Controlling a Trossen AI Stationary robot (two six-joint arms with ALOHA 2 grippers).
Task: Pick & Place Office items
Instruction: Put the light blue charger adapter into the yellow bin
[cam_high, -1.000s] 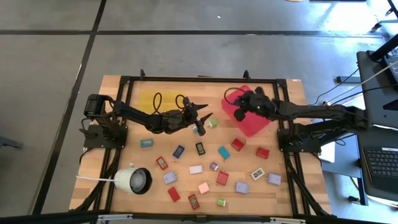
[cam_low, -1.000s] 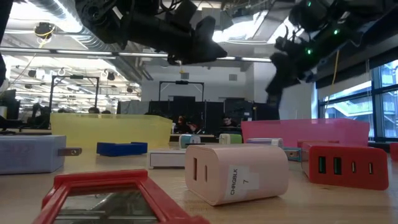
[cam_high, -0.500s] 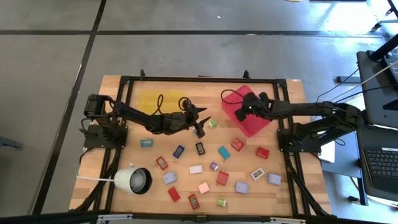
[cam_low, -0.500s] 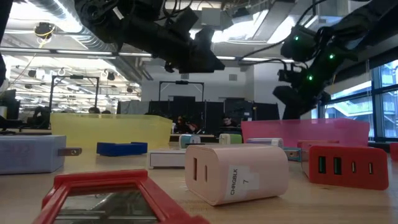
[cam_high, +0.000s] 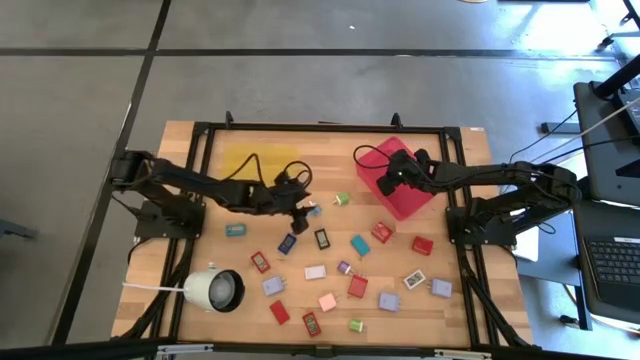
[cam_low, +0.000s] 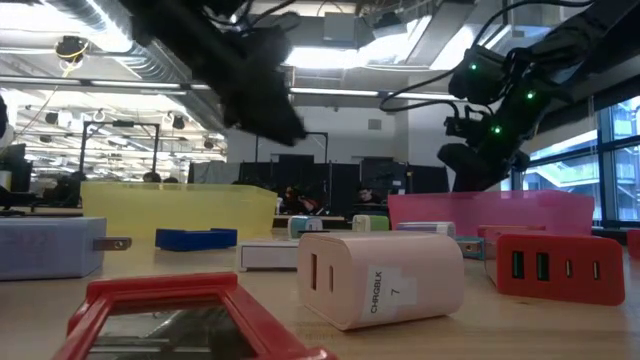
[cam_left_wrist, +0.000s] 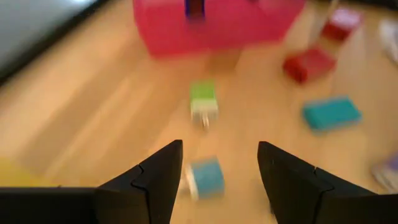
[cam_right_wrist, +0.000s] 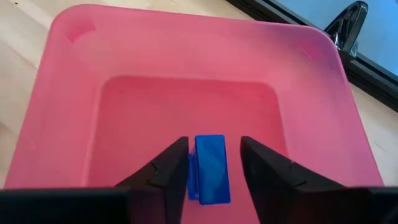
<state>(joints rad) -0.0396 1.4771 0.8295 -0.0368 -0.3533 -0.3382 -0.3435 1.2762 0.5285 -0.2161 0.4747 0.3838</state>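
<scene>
Over the red tray (cam_right_wrist: 68, 99), the right gripper (cam_right_wrist: 214, 163) has parted its jaws narrowly, a blue block (cam_right_wrist: 211, 168) between them, while the left gripper (cam_left_wrist: 217, 168) hangs wide and empty above a light-blue block (cam_left_wrist: 205, 177), a green one (cam_left_wrist: 203, 99) just ahead.

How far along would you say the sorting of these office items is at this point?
Barely started. The right gripper is over the red tray with a blue block between its parting fingers, seemingly just being dropped in; no other block shows in the tray there. The left gripper, open and empty, hovers above a light blue block. About twenty blocks lie on the table, and the yellow tray looks empty.
</scene>
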